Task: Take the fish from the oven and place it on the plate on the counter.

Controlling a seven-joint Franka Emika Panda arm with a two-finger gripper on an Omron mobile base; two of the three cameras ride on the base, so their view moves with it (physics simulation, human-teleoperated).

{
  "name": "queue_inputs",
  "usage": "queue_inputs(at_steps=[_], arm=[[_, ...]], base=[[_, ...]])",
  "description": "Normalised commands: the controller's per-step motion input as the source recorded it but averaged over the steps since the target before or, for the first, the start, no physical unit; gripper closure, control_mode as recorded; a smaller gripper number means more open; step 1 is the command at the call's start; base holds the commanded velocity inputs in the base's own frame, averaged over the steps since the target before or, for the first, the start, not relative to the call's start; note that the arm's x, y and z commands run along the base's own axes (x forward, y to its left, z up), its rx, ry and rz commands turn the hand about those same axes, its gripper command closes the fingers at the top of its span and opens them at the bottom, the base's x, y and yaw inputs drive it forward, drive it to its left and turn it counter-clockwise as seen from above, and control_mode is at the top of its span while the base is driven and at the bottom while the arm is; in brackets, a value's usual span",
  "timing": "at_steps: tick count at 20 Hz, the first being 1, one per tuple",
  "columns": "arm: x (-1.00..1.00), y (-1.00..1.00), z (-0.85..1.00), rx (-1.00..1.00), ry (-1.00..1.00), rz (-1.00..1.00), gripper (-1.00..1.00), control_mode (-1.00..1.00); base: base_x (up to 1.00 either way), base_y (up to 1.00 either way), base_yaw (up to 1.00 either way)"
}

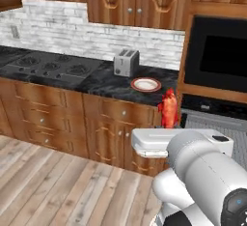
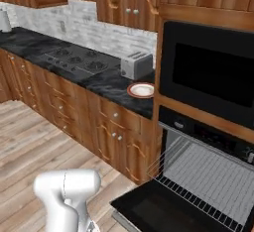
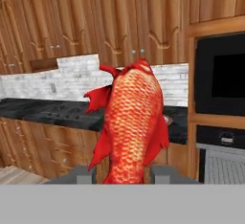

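The bright red-orange fish [image 3: 131, 127] stands upright between my gripper's [image 3: 125, 176] two dark fingertips [image 3: 85, 175], which are shut on its lower end. In the left base view the fish [image 1: 168, 109] rises just above my white arm, in front of the counter's [image 1: 103, 80] right end and below the plate [image 1: 146, 84]. The plate [image 2: 142, 90], white with a reddish-brown rim, lies on the counter [image 2: 106, 85] beside the toaster. The black oven [image 2: 208, 142] stands to the right with its door [image 2: 158, 208] folded down and a wire rack [image 2: 208, 176] pulled out.
A silver toaster [image 1: 126, 62] stands behind the plate. Left of it is a black cooktop [image 1: 48, 65]. A second black glass-fronted appliance [image 2: 208, 72] sits above the oven. Wooden cabinets [image 1: 62, 119] run under the counter, with open wood floor [image 1: 58, 186] in front.
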Motion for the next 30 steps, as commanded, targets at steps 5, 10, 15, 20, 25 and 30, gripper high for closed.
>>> queue_inputs(at_steps=[5,10,15,20,25,30], arm=[[0.00,0.00,0.00,0.00,0.00,0.00,1.00,1.00],[0.00,0.00,0.00,0.00,0.00,0.00,1.00,1.00],[0.00,0.00,0.00,0.00,0.00,0.00,1.00,1.00],[0.00,0.00,0.00,0.00,0.00,0.00,1.00,1.00],[0.00,0.00,0.00,0.00,0.00,0.00,1.00,1.00],[0.00,0.00,0.00,0.00,0.00,0.00,1.00,1.00]], base=[[-0.49,1.00,0.44],[-0.46,1.00,0.63],[-0.14,0.64,0.91],[-0.21,0.62,0.90],[0.09,1.00,0.38],[1.00,0.55,0.00]])
